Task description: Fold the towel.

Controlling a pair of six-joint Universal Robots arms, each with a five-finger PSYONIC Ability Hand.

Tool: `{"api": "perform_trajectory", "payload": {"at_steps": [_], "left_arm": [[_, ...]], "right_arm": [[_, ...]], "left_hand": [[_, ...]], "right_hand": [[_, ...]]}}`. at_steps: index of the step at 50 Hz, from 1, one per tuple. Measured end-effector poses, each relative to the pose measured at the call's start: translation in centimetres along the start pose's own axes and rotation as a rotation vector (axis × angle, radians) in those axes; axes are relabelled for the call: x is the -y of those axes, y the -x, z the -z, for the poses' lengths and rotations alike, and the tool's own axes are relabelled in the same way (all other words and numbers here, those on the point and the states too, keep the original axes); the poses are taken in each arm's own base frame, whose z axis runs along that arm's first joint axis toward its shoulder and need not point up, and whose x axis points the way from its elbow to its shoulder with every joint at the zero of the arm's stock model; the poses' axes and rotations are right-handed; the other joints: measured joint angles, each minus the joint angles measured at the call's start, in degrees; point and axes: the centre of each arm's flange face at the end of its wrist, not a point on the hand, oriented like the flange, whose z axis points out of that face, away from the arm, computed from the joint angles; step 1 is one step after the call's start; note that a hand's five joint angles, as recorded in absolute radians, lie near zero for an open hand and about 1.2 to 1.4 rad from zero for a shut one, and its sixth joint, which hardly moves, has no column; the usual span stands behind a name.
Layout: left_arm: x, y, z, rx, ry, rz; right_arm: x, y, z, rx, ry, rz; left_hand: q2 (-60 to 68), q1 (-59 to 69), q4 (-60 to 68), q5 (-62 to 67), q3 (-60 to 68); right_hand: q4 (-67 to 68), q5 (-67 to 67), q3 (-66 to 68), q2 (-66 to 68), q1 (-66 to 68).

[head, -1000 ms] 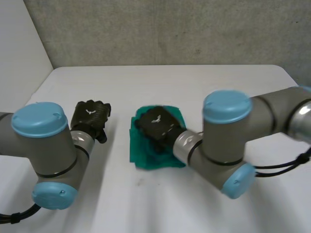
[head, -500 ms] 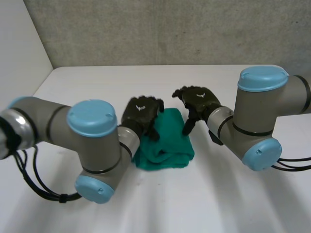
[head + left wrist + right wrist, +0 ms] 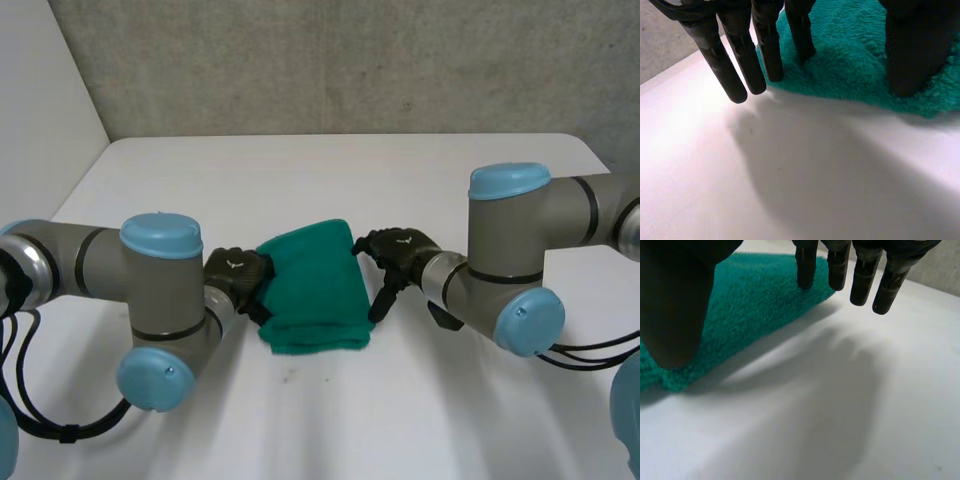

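- A green towel (image 3: 312, 290), already doubled into a thick, roughly square bundle, lies mid-table on the white table (image 3: 300, 180), flanked by both robot hands.
- The left hand (image 3: 238, 278) sits at the towel's left edge. Its fingers (image 3: 735, 70) are straight and slightly spread, some tips on the cloth's border and others over bare table, with the thumb (image 3: 915, 55) set down on the pile. Nothing is pinched.
- The right hand (image 3: 398, 252) hangs at the opposite edge, fingers (image 3: 865, 280) straight and apart near the towel's corner, thumb (image 3: 677, 315) low over the cloth. It grips nothing.
- The step in hand looks like taking hold of the side edges for a further fold, or squaring the bundle.
- Done well, each hand would slide its fingers under all the layers, close the thumb on top, and lift evenly with the other, so that the stack does not splay and the edges meet.
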Motion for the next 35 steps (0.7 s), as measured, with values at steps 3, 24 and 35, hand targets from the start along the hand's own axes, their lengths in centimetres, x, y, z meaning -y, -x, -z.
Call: {"api": "perform_trajectory", "payload": {"at_steps": [3,24,35], "left_arm": [[0.0,-0.5,0.5,-0.012,-0.001,-0.012],[13.4,3.1,9.4,0.056,-0.418,0.114],[17.9,10.6,14.2,0.205,-0.48,0.246]], "right_arm": [[-0.4,0.1,-0.2,-0.001,0.011,0.021],[11.8,-5.4,9.2,-0.369,-0.375,0.041],[15.7,-10.4,15.6,-0.616,-0.506,0.007]], "left_hand": [[-0.47,0.0,-0.54,0.0,-0.51],[-5.31,-4.39,-5.65,-7.36,-5.69],[-17.62,-16.24,-17.26,-18.3,-17.43]], "right_hand": [[0.0,0.0,0.0,0.0,-0.8],[0.0,0.0,0.0,0.0,-0.89],[0.0,0.0,0.0,0.0,-0.89]]}}
